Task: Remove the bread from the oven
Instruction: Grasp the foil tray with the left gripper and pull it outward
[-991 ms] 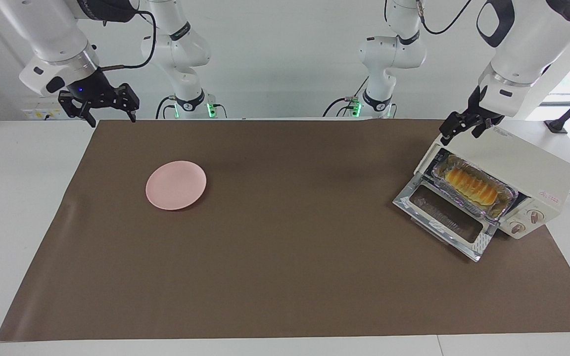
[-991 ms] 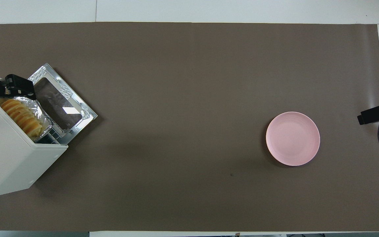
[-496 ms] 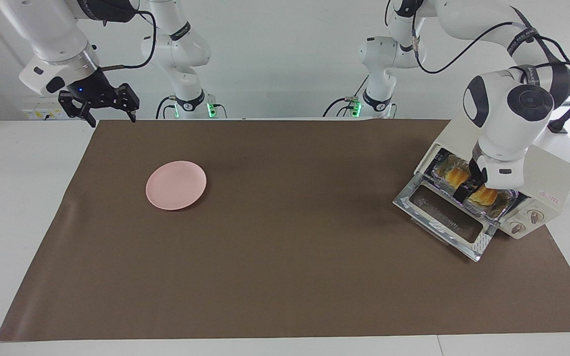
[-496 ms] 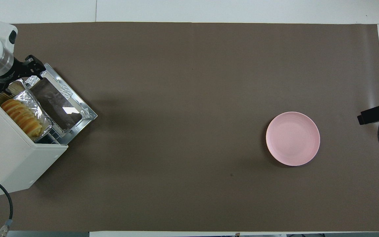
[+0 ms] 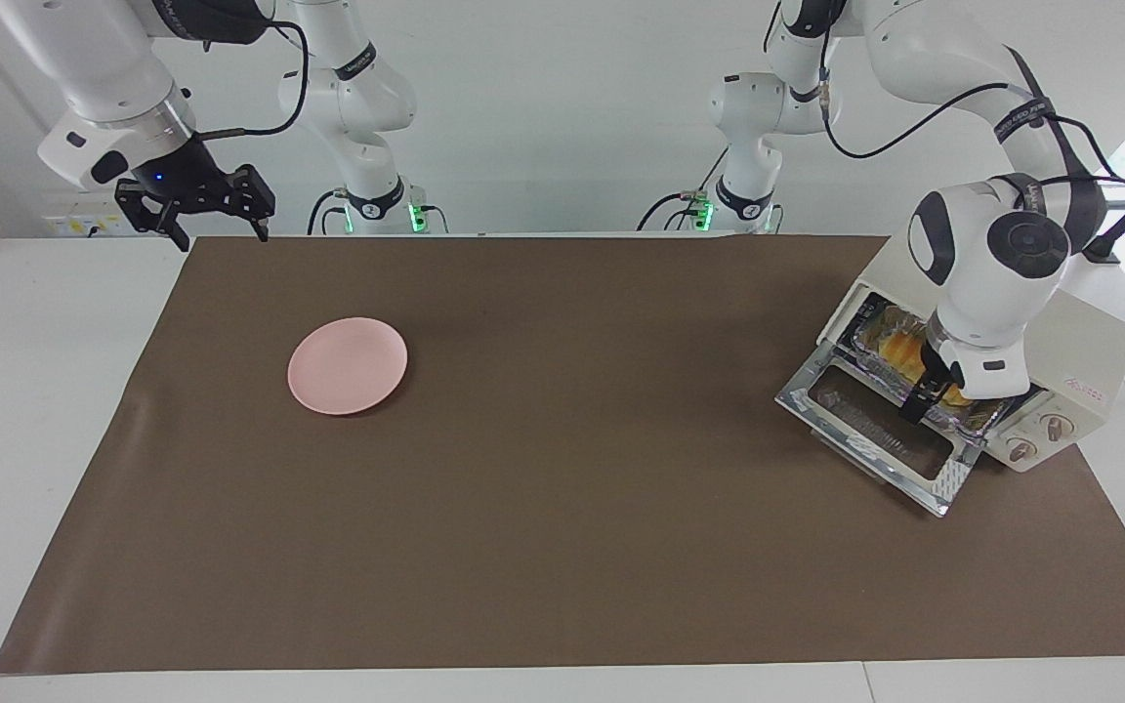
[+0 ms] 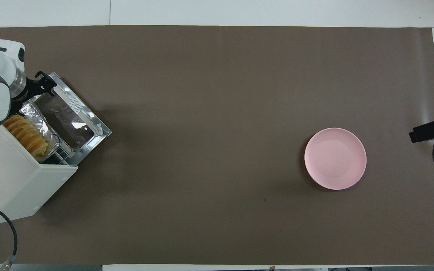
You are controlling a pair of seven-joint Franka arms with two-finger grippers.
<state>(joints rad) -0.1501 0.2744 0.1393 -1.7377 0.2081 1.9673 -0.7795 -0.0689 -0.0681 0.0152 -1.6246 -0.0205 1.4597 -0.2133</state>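
- Bread (image 6: 26, 134): one loaf, lying in the foil tray (image 6: 40, 122) on the oven rack, still inside the mouth of the oven (image 6: 9, 177). Not out yet.
- Oven sits at the left arm's end of the table (image 5: 562, 469); glass door (image 5: 877, 430) dropped open and lying flat in front of it.
- Left gripper (image 5: 919, 402) is down at the front rim of the foil tray, at the edge where tray meets door. Its fingers are wide, not pinching the foil.
- Right gripper (image 5: 199, 207) waits at the right arm's end, over the brown mat's short edge, fingers spread wide, holding nothing.
- Pink plate (image 5: 348, 365) is toward the right arm's end, well apart from the oven.
- Risks, as judgement:
  - Foil is thin and crinkled; a pinch on the rim could tear or fold it rather than drag the tray.
  - A tilted pull could tip the tray so the loaf rolls onto the door or the table.
  - The tray could snag on the wire rack and drag the light oven along.
  - The wrist is close to the oven's top edge; a lift straight up could knock it.
  - Gripping the loaf itself too hard would squash it.
- Counts: one bread, one foil tray, one oven with two knobs, one pink plate, two grippers, one brown mat.
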